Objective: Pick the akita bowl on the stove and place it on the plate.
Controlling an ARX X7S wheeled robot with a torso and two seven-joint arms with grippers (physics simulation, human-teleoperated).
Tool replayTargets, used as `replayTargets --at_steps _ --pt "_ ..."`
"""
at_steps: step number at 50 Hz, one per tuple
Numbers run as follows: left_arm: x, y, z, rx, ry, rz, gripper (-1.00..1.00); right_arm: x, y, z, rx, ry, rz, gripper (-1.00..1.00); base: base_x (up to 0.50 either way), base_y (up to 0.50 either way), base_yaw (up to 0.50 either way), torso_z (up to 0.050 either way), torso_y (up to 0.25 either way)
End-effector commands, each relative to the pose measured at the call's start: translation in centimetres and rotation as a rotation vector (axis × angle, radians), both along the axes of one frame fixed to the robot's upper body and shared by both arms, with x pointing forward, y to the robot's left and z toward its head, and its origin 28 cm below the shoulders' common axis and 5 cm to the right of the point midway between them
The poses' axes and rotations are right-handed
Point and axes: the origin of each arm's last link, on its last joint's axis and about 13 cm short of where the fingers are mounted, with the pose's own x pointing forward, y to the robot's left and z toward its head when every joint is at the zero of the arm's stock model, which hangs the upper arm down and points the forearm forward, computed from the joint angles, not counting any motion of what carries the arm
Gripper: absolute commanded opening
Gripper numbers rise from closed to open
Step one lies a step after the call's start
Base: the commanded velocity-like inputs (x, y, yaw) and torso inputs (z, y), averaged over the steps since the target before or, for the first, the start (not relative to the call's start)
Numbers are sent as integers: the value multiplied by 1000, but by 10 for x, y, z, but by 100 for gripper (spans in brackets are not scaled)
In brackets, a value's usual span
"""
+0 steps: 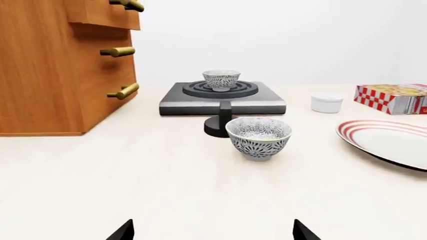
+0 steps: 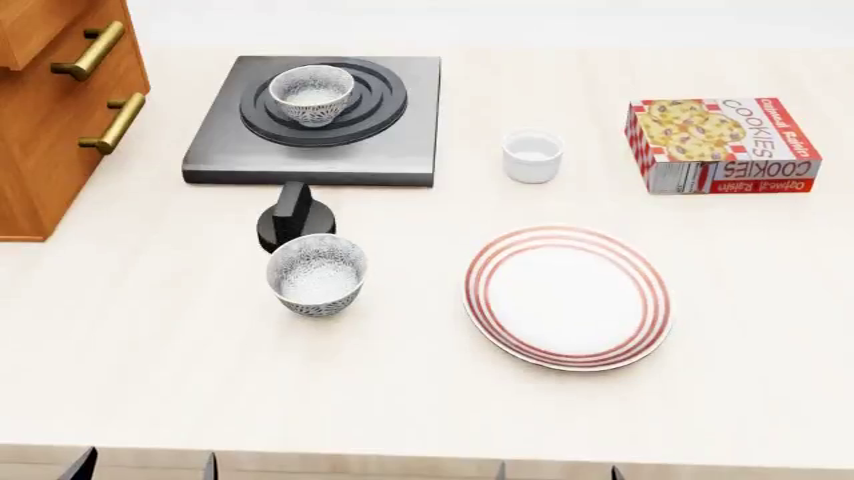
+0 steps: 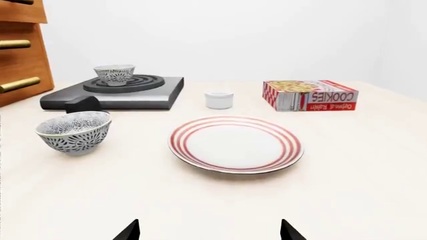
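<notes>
The akita bowl (image 2: 311,93) stands upright on the burner rings of the stove (image 2: 400,150), at the table's back left. In the left wrist view the akita bowl (image 1: 221,79) is far ahead, behind a second identical bowl (image 1: 259,137). The plate (image 2: 567,297), white with red rings, lies bare right of centre. My left gripper (image 1: 213,232) is open and holds nothing, low over the table's near edge. My right gripper (image 3: 210,231) is also open with nothing in it, facing the plate (image 3: 235,144).
The second speckled bowl (image 2: 318,275) sits on the table just in front of the black knob (image 2: 294,215). A small white cup (image 2: 533,155) and a cookie box (image 2: 721,143) stand at the back right. A wooden drawer cabinet (image 2: 54,110) flanks the stove's left.
</notes>
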Motion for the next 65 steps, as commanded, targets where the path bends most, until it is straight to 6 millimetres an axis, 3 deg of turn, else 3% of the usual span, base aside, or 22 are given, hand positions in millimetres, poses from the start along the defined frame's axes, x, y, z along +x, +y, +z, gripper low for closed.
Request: replayTargets --at_steps 1,5,13,17,21,26,30,34,41,44,45,50,58,65 --pt "-1 0 -1 -1 2 -3 100 3 2 7 16 3 17 100 0 0 0 0 0" --pt "0 1 -1 -2 -2 2 100 10 4 25 29 -22 25 100 0 0 0 0 0" --pt "-2 2 -1 0 1 7 100 37 7 82 -19 -125 -35 100 0 0 0 0 0" --pt "-2 1 1 1 2 7 100 51 12 125 8 -182 -38 100 0 0 0 0 0" --pt "-1 1 0 3 0 5 100 67 24 184 13 -250 -17 100 0 0 0 0 0" --pt "-1 1 -2 3 -2 8 100 87 18 259 36 -341 -62 100 0 0 0 0 0" --pt "-1 1 0 5 -3 6 100 93 3 298 -18 -378 -109 100 0 0 0 0 0" --pt "-2 0 -2 8 -4 2 100 92 -15 316 -58 -363 -139 100 0 0 0 0 0" --pt "-1 0 -1 9 -5 5 100 70 -41 295 -10 -272 -164 100 0 0 0 0 0" --pt "-1 0 -1 11 -5 1 100 54 -44 265 29 -234 -126 100 0 0 0 0 0" --pt "-1 0 -1 11 -5 1 100 53 -44 265 29 -234 -126 100 0 0 0 0 0" --pt "-2 -1 -1 15 -7 -7 100 46 -46 228 63 -176 -137 100 0 0 0 0 0" --pt "-2 -1 -1 17 -8 -13 100 45 -48 210 39 -146 -131 100 0 0 0 0 0" --pt "-1 -1 -1 16 -7 -13 100 44 -50 207 114 -97 -147 100 0 0 0 0 0"
